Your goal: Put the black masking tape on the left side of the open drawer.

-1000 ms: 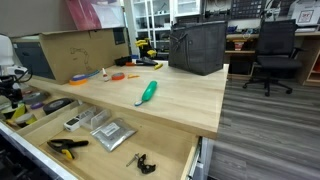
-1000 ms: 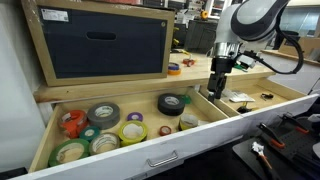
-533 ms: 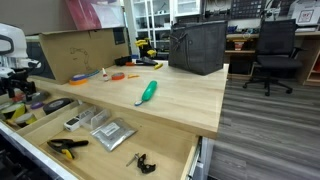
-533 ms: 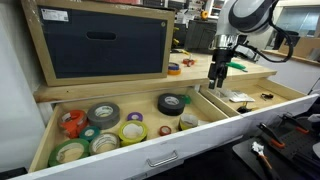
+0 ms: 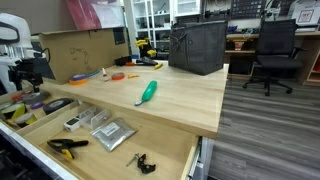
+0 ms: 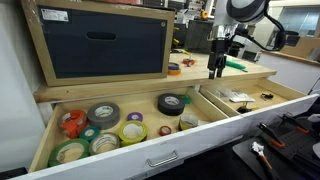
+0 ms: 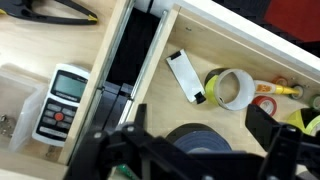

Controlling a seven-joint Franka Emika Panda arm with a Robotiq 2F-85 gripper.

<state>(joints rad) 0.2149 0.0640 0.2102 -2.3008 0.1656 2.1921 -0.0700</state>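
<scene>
The black masking tape (image 6: 172, 102) lies flat in the open drawer (image 6: 205, 133), in the compartment full of tape rolls, close to the divider. In the wrist view the tape (image 7: 196, 137) is straight below me on the drawer floor (image 7: 160, 105), partly hidden by my jaws. My gripper (image 6: 216, 68) hangs above the divider, up and beside the tape, open and empty. It also shows at the far edge of an exterior view (image 5: 27, 74), and from the wrist (image 7: 195, 152) with its fingers spread wide apart.
Several coloured tape rolls (image 6: 102, 114) fill that compartment, among them a white-yellow roll (image 7: 232, 88) and a white tube (image 7: 185, 75). A white meter (image 7: 62, 100) lies past the divider. Black-yellow pliers (image 5: 67, 146), a black clip (image 5: 140, 161) and a green tool (image 5: 147, 93) are elsewhere.
My gripper has moved up and sideways from the drawer, open and empty. The black tape stays where it lies.
</scene>
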